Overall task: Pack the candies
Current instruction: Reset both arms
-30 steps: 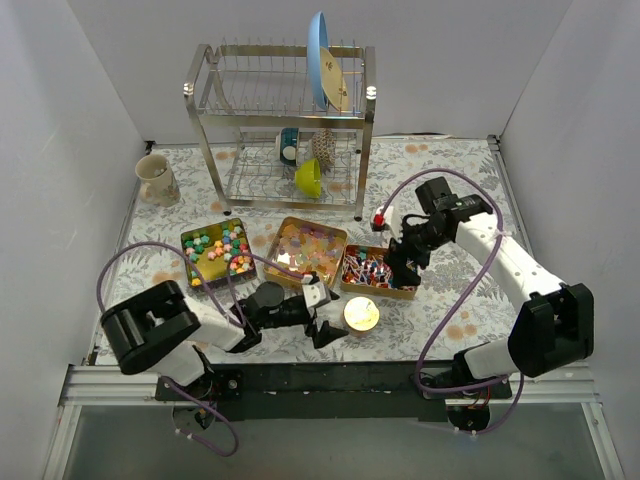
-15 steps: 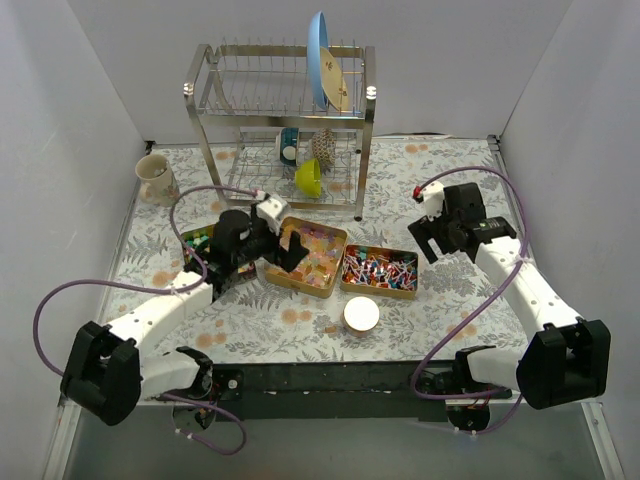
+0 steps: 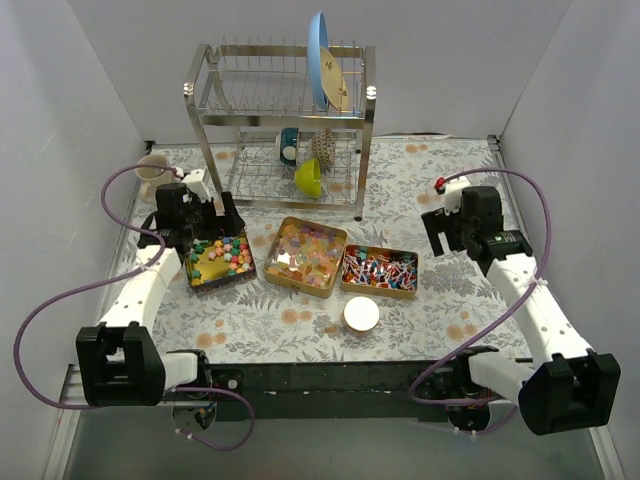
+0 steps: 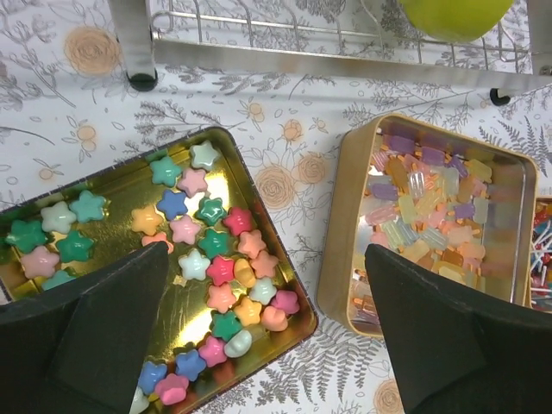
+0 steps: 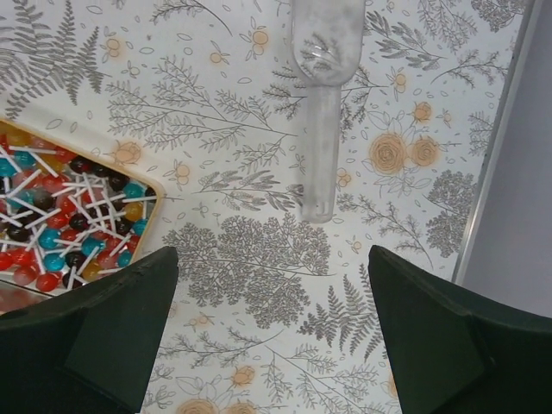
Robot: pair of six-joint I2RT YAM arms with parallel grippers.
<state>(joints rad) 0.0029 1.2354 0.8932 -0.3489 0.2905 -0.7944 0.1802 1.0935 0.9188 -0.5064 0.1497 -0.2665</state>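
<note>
The star candies (image 4: 216, 244), in pink, green, blue and orange, lie loose in a gold tin (image 4: 116, 185) at about 9 o'clock of the table's middle when seen from above. The left claw (image 4: 267, 345) hangs over this tin with its two fingers spread wide and nothing between them. In its own camera the stars fill the gap between the fingers toward 10 o'clock, and the left finger (image 4: 95, 336) covers the tin's 8 o'clock part.

The pale candies (image 4: 423, 211), see-through orange, yellow and lilac pieces, fill a second tin (image 4: 335, 241) just at 3 o'clock of the first. The right finger of the left claw hides its 5 o'clock corner.

The lollipops (image 5: 65, 216), red, blue and dark heads on white sticks, lie heaped in a third tin (image 3: 375, 291) at 4 o'clock of the pale ones. The right claw (image 5: 272, 336) is also spread wide and empty. It stands well apart from them, at 2 o'clock of that tin from above. In its camera the lollipops show at 9 o'clock, just over its left finger. A clear plastic scoop (image 5: 321, 147) lies on the flowered cloth (image 5: 250, 250) at 12 o'clock.

A round gold lid (image 3: 361, 315) rests at 7 o'clock of the lollipop tin. A wire rack (image 3: 280, 130) stands at 12 o'clock, with a green bowl (image 3: 309, 177) on its lower shelf.
</note>
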